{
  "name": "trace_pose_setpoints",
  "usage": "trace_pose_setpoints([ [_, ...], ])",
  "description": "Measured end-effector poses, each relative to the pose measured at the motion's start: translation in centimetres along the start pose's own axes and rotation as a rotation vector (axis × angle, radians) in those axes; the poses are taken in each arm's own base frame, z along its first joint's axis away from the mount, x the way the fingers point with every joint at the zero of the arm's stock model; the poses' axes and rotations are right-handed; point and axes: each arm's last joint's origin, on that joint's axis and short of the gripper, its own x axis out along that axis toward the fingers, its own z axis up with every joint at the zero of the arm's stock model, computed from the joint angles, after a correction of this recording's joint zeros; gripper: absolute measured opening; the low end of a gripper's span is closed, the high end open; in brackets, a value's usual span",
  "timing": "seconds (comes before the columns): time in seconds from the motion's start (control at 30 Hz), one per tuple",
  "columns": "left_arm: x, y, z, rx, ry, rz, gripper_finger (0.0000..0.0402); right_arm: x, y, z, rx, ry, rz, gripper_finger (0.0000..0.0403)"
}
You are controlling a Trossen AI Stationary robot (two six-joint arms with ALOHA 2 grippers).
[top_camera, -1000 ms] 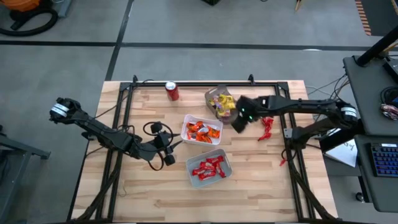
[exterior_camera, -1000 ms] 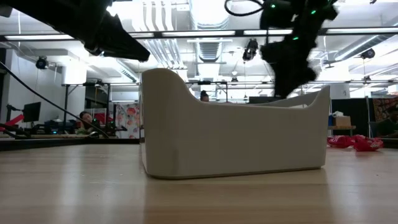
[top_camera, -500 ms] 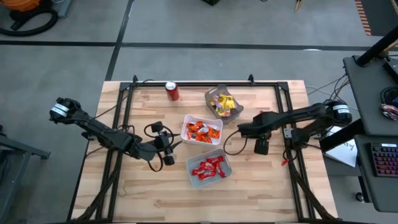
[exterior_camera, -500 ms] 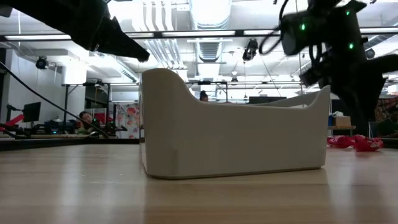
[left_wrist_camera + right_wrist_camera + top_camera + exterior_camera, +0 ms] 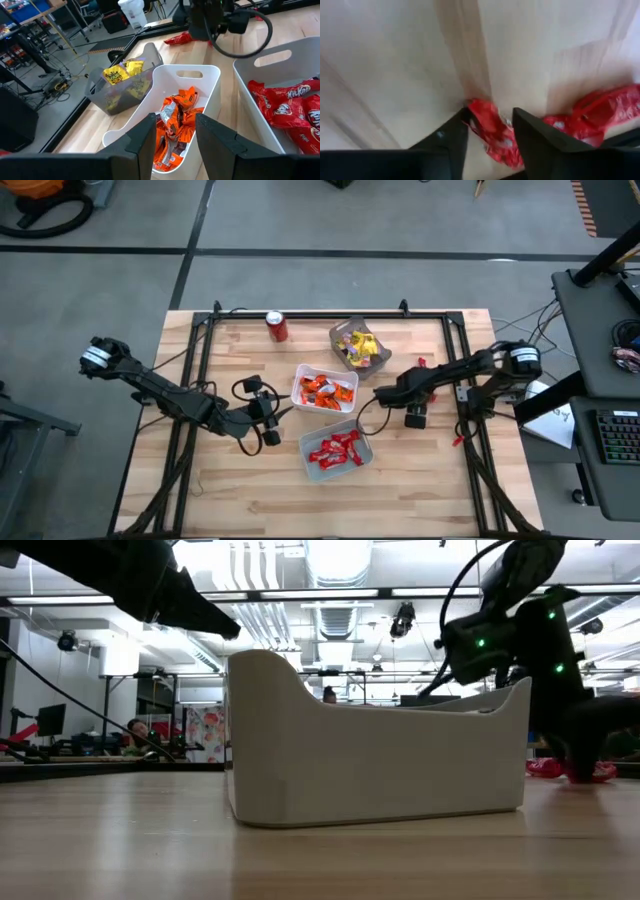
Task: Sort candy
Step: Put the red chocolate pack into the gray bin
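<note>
Right gripper [image 5: 490, 137]: low over the table, fingers spread around a red candy wrapper [image 5: 492, 130], not yet pinching.
Loose red candy [image 5: 592, 112]: more lies just beside it on the wood.
Left gripper [image 5: 268, 420]: parked left of the trays, fingers apart, empty.
Trays: orange candy [image 5: 177, 125] in the middle white tray [image 5: 212, 82], red KitKat bars [image 5: 290, 107] in the near one, yellow candy [image 5: 120, 75] in the grey bin.

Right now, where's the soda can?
In the high view, the red soda can stands upright near the table's far edge, left of centre. Its nearest neighbours are the white tray of orange candy in front and to its right and the black frame rail behind.
</note>
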Motion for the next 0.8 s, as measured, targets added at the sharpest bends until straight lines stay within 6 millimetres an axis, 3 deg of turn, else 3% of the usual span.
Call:
trace_pose_setpoints([
  [0.2,0.0,0.0,0.0,-0.013,-0.004,0.0,0.0121,0.5,0.3,0.4,-0.009,0.024,0.009,0.0029],
  [0.37,0.0,0.0,0.0,-0.034,-0.004,0.0,0.0121,-1.9,0.1,0.3,0.035,-0.097,0.054,0.0018],
  [0.47,0.0,0.0,0.0,-0.051,-0.003,-0.001,0.0121,-4.2,0.3,0.2,0.076,-0.265,0.113,0.0017],
  [0.67,0.0,0.0,0.0,-0.057,-0.004,-0.001,0.0121,-9.7,1.6,-0.4,0.1,-0.784,0.247,0.0016],
  [0.8,0.0,0.0,0.0,-0.056,-0.004,-0.001,0.0121,-12.4,3.1,-0.7,0.005,-1.132,0.312,0.0015],
])
